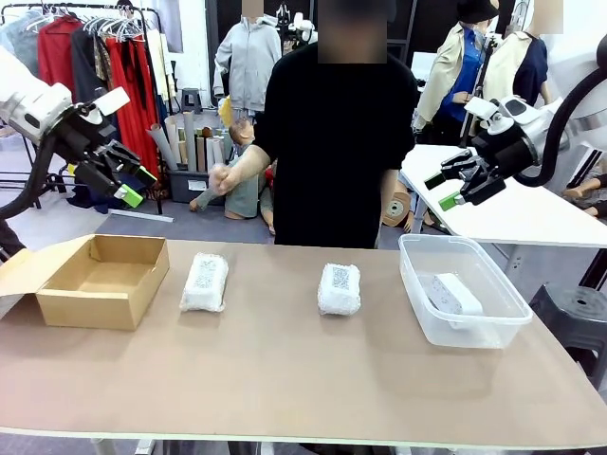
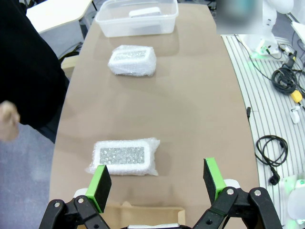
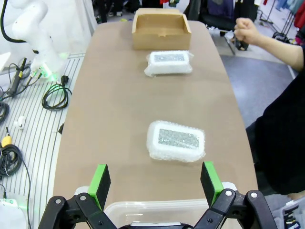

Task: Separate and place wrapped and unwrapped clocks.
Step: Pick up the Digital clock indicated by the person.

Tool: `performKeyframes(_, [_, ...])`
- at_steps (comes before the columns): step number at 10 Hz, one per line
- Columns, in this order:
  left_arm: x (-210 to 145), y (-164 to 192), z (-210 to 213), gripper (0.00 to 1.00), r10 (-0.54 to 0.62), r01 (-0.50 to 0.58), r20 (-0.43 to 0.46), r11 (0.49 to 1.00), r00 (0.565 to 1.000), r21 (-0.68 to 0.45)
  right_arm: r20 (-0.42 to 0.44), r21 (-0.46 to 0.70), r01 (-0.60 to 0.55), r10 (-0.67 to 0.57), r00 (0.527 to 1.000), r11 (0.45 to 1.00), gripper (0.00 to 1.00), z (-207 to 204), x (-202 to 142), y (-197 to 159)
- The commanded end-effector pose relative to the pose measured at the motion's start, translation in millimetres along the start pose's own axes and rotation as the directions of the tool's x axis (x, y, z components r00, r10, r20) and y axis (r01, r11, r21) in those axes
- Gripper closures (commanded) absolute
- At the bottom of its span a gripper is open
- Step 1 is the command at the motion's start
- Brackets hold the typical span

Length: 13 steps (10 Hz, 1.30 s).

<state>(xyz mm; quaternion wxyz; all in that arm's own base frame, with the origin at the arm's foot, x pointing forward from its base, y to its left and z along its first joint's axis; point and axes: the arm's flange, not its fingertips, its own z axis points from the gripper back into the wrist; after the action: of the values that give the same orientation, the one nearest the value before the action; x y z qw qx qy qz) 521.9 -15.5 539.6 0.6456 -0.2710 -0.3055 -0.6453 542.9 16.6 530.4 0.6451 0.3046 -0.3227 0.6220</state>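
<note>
Two bubble-wrapped clocks lie on the brown table: one left of centre and one at the middle. A bare white clock lies inside the clear plastic tub at the right. My left gripper hangs open high above the cardboard box. High over the tub, my right gripper is open too. Neither holds anything.
An open brown cardboard box stands at the table's left end. A person in black stands at the far edge with one fist raised. Cables lie on the white ribbed platform beside the table.
</note>
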Motion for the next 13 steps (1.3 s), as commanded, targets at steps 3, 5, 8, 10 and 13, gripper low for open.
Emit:
performKeyframes(3, [0.9, 0.3, 0.9, 0.00, -0.001, 0.001, 0.003, 1.000, 1.000, 0.005, -0.001, -0.003, -0.003, 0.003, 1.000, 1.000, 0.00, 1.4, 1.9, 0.7])
performKeyframes(5, [0.9, 0.3, 0.9, 0.00, -0.001, 0.001, 0.003, 1.000, 1.000, 0.005, -0.001, -0.003, -0.003, 0.003, 1.000, 1.000, 0.00, 1.4, 1.9, 0.7])
performKeyframes(8, [0.9, 0.3, 0.9, 0.00, -0.001, 0.001, 0.003, 1.000, 1.000, 0.005, -0.001, -0.003, -0.003, 0.003, 1.000, 1.000, 0.00, 1.4, 1.9, 0.7])
performKeyframes(10, [0.9, 0.3, 0.9, 0.00, -0.001, 0.001, 0.003, 1.000, 1.000, 0.005, -0.001, -0.003, -0.003, 0.003, 1.000, 1.000, 0.00, 1.4, 1.9, 0.7])
performKeyframes(13, [0.9, 0.3, 0.9, 0.00, -0.001, 0.001, 0.003, 1.000, 1.000, 0.005, -0.001, -0.003, -0.003, 0.003, 1.000, 1.000, 0.00, 1.4, 1.9, 0.7])
